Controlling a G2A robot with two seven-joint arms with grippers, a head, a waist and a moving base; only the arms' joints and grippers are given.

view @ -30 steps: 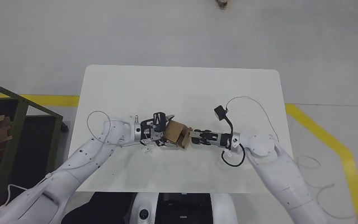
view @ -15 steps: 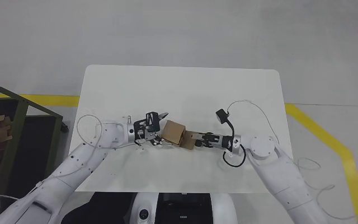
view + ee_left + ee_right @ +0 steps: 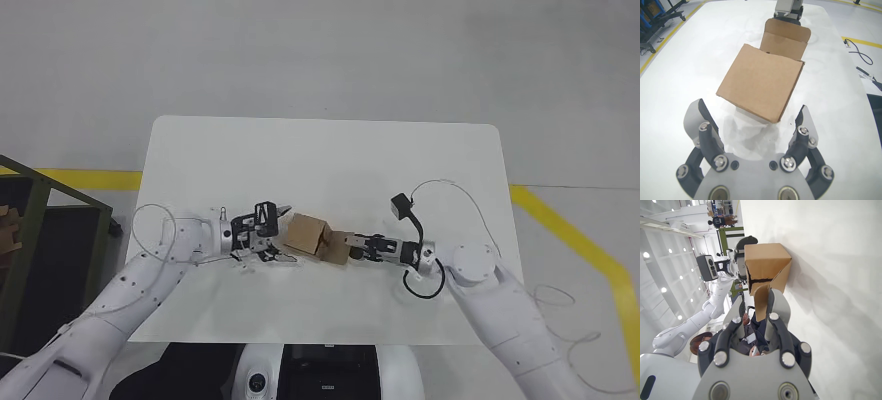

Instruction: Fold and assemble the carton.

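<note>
**Setting.** White table (image 3: 200, 150) on a grey floor (image 3: 320, 60), with a yellow floor line (image 3: 560, 215) passing behind it.

**Item 1: carton (image 3: 305, 236).** Brown card, body formed into a box. It lies straight ahead of the left gripper's fingertips, near but not touching. One long flap (image 3: 785, 45) stands open at the end away from that gripper. The seam on that end is not fully shut.

**Item 2: left gripper (image 3: 751, 105).** Spread wide and holding nothing, with the carton centred in front of the gap.

**Item 3: right gripper (image 3: 758, 296).** On the far side of the carton from the left gripper, with jaws part-open about the open flap. The flap lies against one finger and there is a visible gap to the other, so no firm pinch is evident.

**Change noted.**
- One second ago the left gripper was up against the carton; it has since drawn back.
- The carton has turned a little and shifted slightly toward the left gripper.
- The right gripper has stayed at the flap.

**Assessment.** The squaring of the body looks finished. The end flap is probably what remains to be folded over and tucked, and the left gripper is well placed to brace the box from its side.
</note>
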